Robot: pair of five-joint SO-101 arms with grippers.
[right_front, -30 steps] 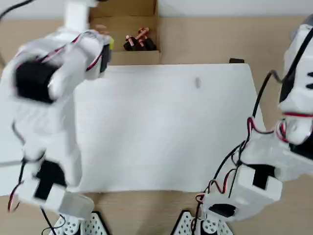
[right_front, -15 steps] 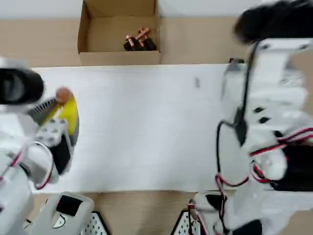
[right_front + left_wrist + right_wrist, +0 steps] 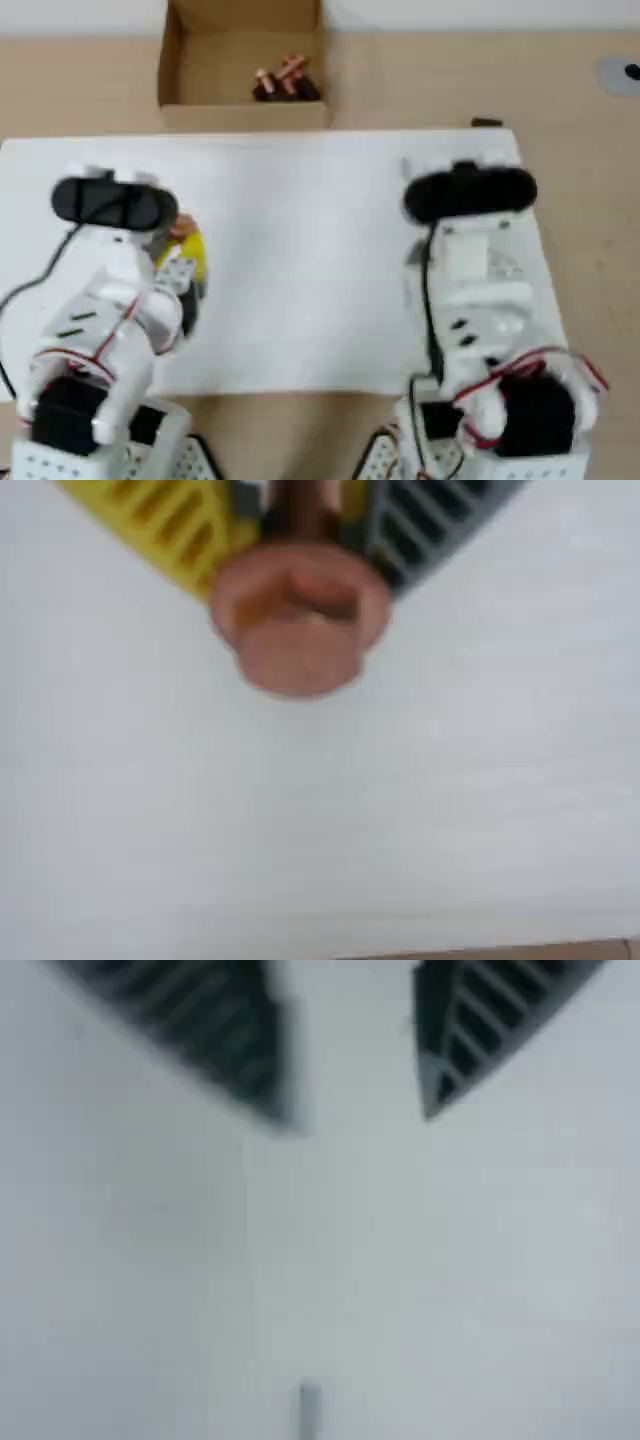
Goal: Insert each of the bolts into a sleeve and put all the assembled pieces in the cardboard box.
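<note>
Bolt (image 3: 300,645) pinched by shank in my left gripper (image 3: 302,550), head poking out; my right gripper (image 3: 355,1110) spread, empty. Risk: thin hold, bolt twists, drops onto surface (image 3: 320,250), rolls.

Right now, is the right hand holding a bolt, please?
No; the right hand is open, with only the white mat between its fingers.

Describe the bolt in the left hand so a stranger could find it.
Over the white sheet, find the left hand. The copper bolt is pinched between its yellow and grey fingers, unlike the pieces lying in the cardboard box.
</note>
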